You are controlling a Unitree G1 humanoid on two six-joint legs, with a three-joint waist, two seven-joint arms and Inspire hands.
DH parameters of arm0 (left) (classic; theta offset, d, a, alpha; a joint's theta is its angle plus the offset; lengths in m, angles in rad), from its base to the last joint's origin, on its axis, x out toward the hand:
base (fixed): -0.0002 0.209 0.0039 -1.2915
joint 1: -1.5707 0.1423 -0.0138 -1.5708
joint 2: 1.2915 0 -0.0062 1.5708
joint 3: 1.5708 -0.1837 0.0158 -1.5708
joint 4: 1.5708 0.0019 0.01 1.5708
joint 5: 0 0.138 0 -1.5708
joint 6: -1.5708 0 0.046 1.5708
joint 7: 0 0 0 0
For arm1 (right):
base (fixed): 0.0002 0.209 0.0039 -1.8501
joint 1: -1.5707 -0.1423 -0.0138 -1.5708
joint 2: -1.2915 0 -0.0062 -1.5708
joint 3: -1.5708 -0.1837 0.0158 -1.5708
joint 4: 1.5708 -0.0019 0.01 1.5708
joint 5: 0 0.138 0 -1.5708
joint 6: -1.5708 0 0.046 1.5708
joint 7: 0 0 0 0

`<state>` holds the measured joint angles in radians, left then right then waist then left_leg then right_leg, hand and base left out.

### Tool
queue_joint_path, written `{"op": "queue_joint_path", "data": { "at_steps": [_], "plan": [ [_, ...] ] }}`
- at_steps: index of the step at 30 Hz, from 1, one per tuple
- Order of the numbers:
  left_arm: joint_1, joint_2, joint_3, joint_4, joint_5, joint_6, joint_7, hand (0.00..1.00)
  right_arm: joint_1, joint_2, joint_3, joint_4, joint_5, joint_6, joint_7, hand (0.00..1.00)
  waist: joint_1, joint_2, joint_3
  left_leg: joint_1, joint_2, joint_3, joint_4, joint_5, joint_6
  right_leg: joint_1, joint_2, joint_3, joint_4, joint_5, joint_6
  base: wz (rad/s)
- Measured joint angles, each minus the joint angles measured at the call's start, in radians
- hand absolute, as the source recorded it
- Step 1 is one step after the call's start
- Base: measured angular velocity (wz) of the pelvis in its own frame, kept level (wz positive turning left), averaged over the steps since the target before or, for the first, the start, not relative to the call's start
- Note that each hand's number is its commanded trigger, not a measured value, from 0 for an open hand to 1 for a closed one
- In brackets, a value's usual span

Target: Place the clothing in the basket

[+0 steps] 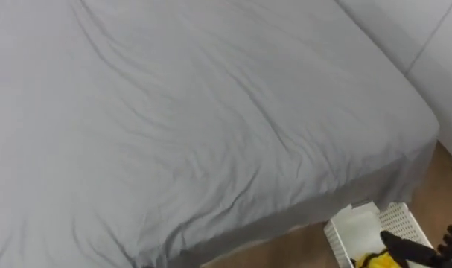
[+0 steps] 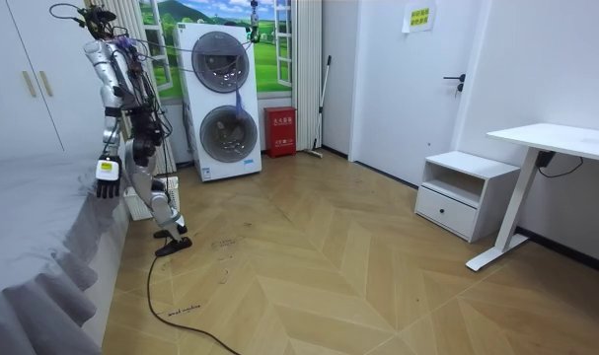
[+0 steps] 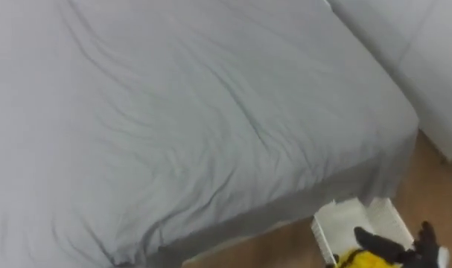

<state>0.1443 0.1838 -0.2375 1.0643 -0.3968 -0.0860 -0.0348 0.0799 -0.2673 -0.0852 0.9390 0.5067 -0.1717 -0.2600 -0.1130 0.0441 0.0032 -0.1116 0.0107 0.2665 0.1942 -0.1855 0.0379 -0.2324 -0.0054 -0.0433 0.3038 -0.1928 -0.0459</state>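
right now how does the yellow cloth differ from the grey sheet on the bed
The yellow cloth is bright and bunched up small; the grey sheet is dull and spread wide. The yellow cloth sits at the white basket under the right hand; the grey sheet covers the bed. Both are soft fabric.

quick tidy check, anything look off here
nothing stands out: the grey bedsheet is only wrinkled, and the white slatted plastic basket sits on the wooden floor beside it, yellow cloth and right hand over it
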Motion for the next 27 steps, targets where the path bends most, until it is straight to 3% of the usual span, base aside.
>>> {"op": "queue_joint_path", "data": {
  "at_steps": [1, 3, 6, 8, 12, 17, 20, 22, 27],
  "plan": [
    [0.009, -0.001, 0.014, -0.002, 0.011, 0.001, 0.007, 0.0, 0.016, 0.018, 0.008, 0.029, 0.003, 0.007, 0.028, 0.0, 0.001, -0.022, -0.0012, 0.019, 0.001, -0.007, -0.002, 0.0, 0.0, 0.042, -0.002, -0.022, -0.029, 0.001, 0.001, 0.55],
    [0.022, -0.005, 0.035, -0.008, 0.027, 0.002, 0.011, 0.0, 0.053, 0.039, 0.015, 0.07, -0.004, 0.023, 0.069, 0.0, -0.002, -0.045, -0.011, 0.044, -0.001, -0.033, -0.009, 0.0, 0.0, 0.101, -0.003, -0.056, -0.082, 0.011, 0.005, 0.62],
    [0.028, -0.014, 0.072, 0.011, 0.063, 0.003, 0.035, 0.0, 0.086, 0.08, 0.015, 0.142, -0.015, 0.044, 0.114, 0.0, 0.018, -0.064, -0.0139, 0.092, -0.009, -0.053, -0.027, 0.0, 0.0, 0.18, -0.008, -0.076, -0.124, 0.015, 0.011, 0.27],
    [0.027, -0.019, 0.101, 0.018, 0.082, 0.008, 0.05, 0.0, 0.095, 0.103, 0.016, 0.162, -0.028, 0.051, 0.139, 0.0, 0.028, -0.065, -0.0108, 0.103, -0.013, -0.062, -0.031, -0.001, 0.0, 0.201, -0.01, -0.092, -0.137, 0.017, 0.015, 0.16],
    [0.014, -0.028, 0.121, 0.026, 0.129, 0.012, 0.059, 0.0, 0.077, 0.124, 0.046, 0.234, -0.081, 0.08, 0.188, 0.0, 0.04, -0.045, 0.005, 0.138, -0.018, -0.079, -0.045, -0.001, 0.0, 0.234, -0.013, -0.096, -0.136, 0.019, 0.02, 0.09],
    [0.002, -0.041, 0.139, 0.037, 0.241, 0.013, 0.065, 0.0, 0.022, 0.136, 0.109, 0.268, -0.159, 0.107, 0.217, 0.0, 0.041, -0.042, 0.007, 0.146, -0.02, -0.083, -0.049, -0.001, 0.0, 0.242, -0.014, -0.106, -0.136, 0.018, 0.021, 0.03],
    [-0.012, -0.056, 0.137, 0.051, 0.262, 0.014, 0.066, 0.0, -0.001, 0.143, 0.135, 0.268, -0.161, 0.111, 0.221, 0.0, 0.042, -0.059, 0.0115, 0.16, -0.024, -0.099, -0.048, -0.001, 0.0, 0.268, -0.016, -0.11, -0.151, 0.012, 0.024, 0.17],
    [-0.017, -0.06, 0.138, 0.057, 0.288, 0.014, 0.067, 0.0, -0.004, 0.152, 0.142, 0.267, -0.161, 0.111, 0.228, 0.0, 0.041, -0.066, 0.0077, 0.159, -0.025, -0.109, -0.042, -0.002, 0.001, 0.269, -0.018, -0.125, -0.152, 0.008, 0.027, 0.24],
    [-0.018, -0.063, 0.158, 0.055, 0.326, 0.014, 0.076, 0.0, -0.001, 0.158, 0.145, 0.271, -0.162, 0.135, 0.254, 0.0, 0.068, -0.067, 0.0087, 0.158, -0.025, -0.116, -0.042, -0.007, 0.009, 0.271, -0.018, -0.136, -0.152, 0.009, 0.029, 0.07]
  ]
}}
